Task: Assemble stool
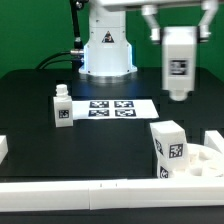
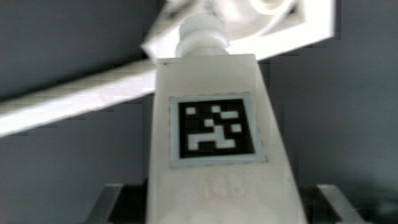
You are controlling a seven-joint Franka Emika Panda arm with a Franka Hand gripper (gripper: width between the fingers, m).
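All the stool parts are matte white plastic with black-and-white square tags. The gripper [image 1: 178, 36] has its fingers clamped on the top of the held leg [image 1: 178, 68], a chunky rectangular block that tapers to a narrower end. It hangs upright in the air, well above the black table [image 1: 40, 90], on the exterior view's right. In the wrist view the held leg [image 2: 214, 120] fills most of the picture, tag facing the camera and narrow end pointing away. The dark bits either side at its base are probably the fingers, but it's too blurry to be sure.

A small leg [image 1: 62, 106] stands upright just beside the flat marker board [image 1: 112, 108], on the exterior view's left of it. A front leg [image 1: 168, 150] stands near the front border bar [image 1: 90, 190].

Right next to it is a white curved shape, which looks like the round seat [image 1: 203, 160]. It's cut off by the frame edge and partly hidden, so I can't tell whether the two are touching. The white stuff past the narrow end in the wrist view is too smeared to call.
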